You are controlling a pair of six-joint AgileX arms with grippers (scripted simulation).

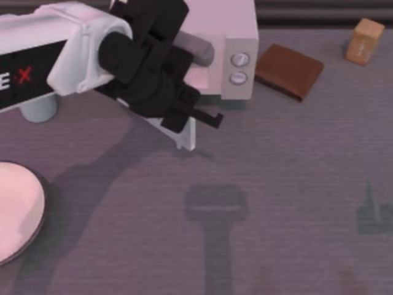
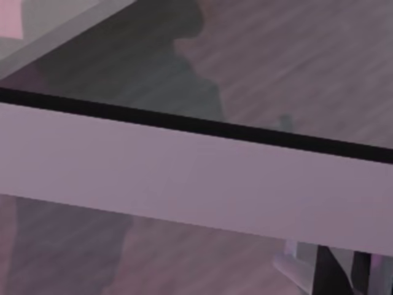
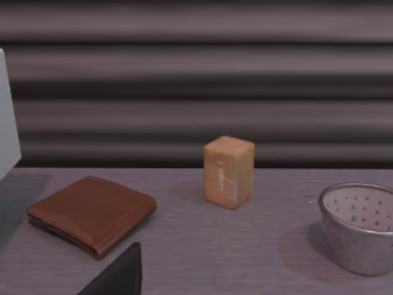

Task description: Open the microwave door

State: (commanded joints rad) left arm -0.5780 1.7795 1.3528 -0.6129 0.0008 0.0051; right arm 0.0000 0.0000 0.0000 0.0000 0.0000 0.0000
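Note:
The white microwave stands at the back of the table, its two silver knobs facing the front. The microwave door is swung out from the oven's front towards the table's near side. In the left wrist view its edge is a broad pale band with a black strip. My left gripper hangs over the opened front, its dark fingers close together at the door. My right gripper shows only as a dark tip in the right wrist view and is outside the top view.
A brown wallet lies just right of the microwave, and an orange box stands at the back right. A pink plate sits at the left edge. A metal strainer stands right of the orange box.

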